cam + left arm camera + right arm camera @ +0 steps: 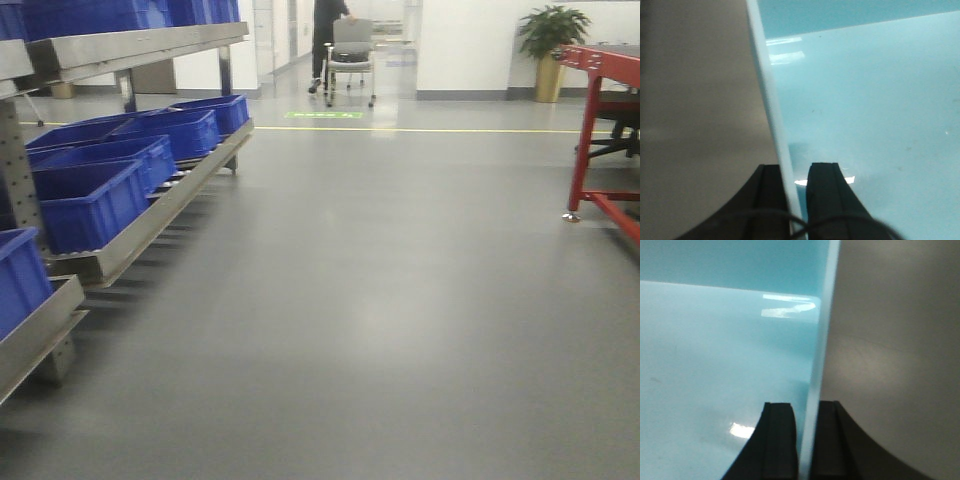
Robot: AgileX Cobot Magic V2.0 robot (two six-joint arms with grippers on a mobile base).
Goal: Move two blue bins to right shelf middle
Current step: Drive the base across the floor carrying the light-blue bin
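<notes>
bin (865, 100): pale blue, gripped at both side walls, floor (700, 100) beyond the rims
left hand (796, 170): clenched on the bin's left wall, one finger inside, one outside
right hand (805, 407): clenched on the right wall likewise
shelf (150, 225): front view's left edge, carrying dark blue crates (100, 190)
frame (590, 130): red, right edge
</notes>
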